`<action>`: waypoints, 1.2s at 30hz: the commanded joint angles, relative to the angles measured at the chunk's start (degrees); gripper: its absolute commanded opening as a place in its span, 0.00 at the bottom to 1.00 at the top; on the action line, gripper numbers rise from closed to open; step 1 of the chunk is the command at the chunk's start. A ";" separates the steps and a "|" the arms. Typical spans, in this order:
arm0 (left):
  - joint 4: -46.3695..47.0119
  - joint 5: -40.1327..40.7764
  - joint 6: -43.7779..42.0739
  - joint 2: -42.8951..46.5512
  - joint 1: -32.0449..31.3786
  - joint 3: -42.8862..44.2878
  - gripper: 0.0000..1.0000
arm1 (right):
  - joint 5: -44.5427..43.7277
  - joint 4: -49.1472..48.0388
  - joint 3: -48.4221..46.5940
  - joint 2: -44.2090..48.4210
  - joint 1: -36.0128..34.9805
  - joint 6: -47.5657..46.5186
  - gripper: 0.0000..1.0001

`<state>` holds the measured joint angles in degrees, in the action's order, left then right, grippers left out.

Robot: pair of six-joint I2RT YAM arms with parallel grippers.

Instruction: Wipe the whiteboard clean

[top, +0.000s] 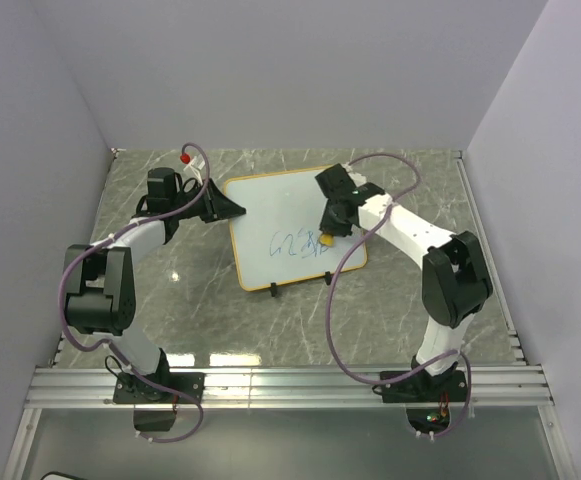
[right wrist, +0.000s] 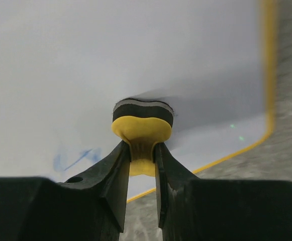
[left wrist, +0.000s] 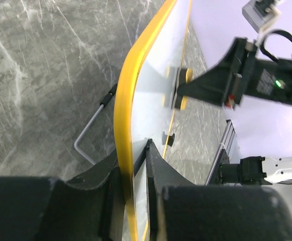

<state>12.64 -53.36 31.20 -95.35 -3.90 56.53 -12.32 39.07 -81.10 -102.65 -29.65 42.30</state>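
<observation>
Erasure partly done: blue scribbles (top: 295,243) are left on the near half of the whiteboard (top: 275,205), set mid-surface (top: 170,300), face upward, long axis roughly left to right. Its left edge is clamped by the left tool (top: 225,207). The yellow eraser (top: 327,241) is pinched by the right tool (top: 330,232) and pressed beside the marks.

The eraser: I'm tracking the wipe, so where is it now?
In the top view the eraser sits right of centre, pinched in the right tool and pressed on the whiteboard, at the right end of the blue scribbles.
</observation>
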 commanded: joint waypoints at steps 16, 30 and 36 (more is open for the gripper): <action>-6.76 4.76 -6.77 3.24 -1.72 0.16 0.00 | 4.05 -0.48 -16.37 -8.98 -14.83 -0.82 0.00; -5.79 4.32 -5.89 4.12 -1.90 -0.81 0.00 | -9.38 3.73 1.12 -3.96 1.17 3.57 0.00; -5.88 4.32 -5.80 3.59 -1.90 -0.11 0.00 | -5.88 2.59 0.60 -3.70 -1.62 4.63 0.00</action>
<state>8.93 -51.09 29.50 -92.29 -5.48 56.58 -16.67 43.31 -80.97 -104.57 -28.82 45.58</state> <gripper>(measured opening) 0.213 0.290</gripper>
